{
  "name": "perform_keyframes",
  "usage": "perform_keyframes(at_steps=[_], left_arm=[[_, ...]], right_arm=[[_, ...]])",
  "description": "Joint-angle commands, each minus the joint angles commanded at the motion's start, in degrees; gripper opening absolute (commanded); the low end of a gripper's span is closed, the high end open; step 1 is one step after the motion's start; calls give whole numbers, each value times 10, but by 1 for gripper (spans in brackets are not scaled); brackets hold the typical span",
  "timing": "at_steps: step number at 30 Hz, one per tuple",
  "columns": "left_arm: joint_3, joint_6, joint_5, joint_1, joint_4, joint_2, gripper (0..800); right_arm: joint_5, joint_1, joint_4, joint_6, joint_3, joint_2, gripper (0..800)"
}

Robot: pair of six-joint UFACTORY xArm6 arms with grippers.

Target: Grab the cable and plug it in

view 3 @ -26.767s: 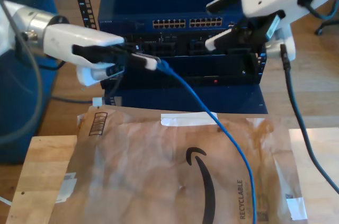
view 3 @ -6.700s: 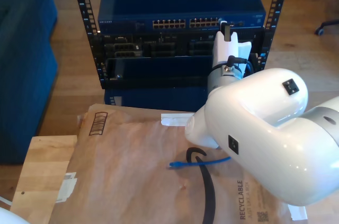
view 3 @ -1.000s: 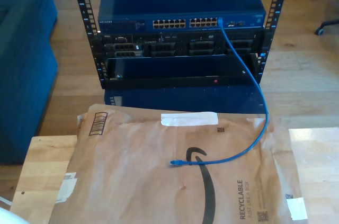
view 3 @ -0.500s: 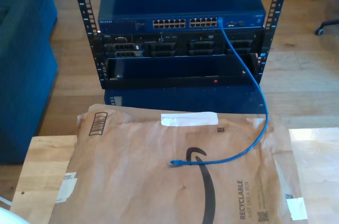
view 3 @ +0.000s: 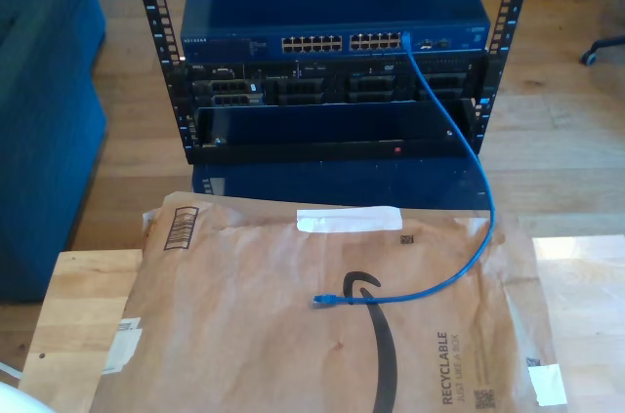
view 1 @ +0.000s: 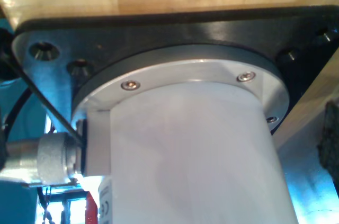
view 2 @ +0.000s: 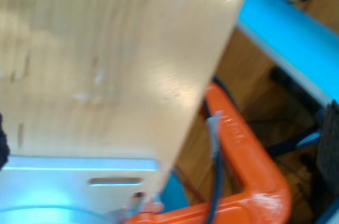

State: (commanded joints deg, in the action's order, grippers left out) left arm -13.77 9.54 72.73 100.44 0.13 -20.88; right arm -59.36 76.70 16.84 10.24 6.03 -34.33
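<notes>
On the exterior view, the cable has one plug seated in the switch, at the port row's end toward that view's right. From there it drops across the rack front, then curves over the paper mailer toward the exterior view's left. Its free plug lies flat on the mailer beside the printed black arrow. My first wrist camera faces a white arm base bolted to a black plate; my second faces a wooden board edge and an orange clamp. Both grippers are open. Compared with one second ago, the cable lies unchanged.
</notes>
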Motion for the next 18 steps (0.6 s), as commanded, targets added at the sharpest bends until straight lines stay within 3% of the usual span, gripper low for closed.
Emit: perform_keyframes(at_steps=[5,18], left_arm=[[0,0,0,0,0,0,800],[0,0,0,0,0,0,800]], right_arm=[[53,3,-6,0,-21,4,800],[55,2,-4,1,-24,4,800]])
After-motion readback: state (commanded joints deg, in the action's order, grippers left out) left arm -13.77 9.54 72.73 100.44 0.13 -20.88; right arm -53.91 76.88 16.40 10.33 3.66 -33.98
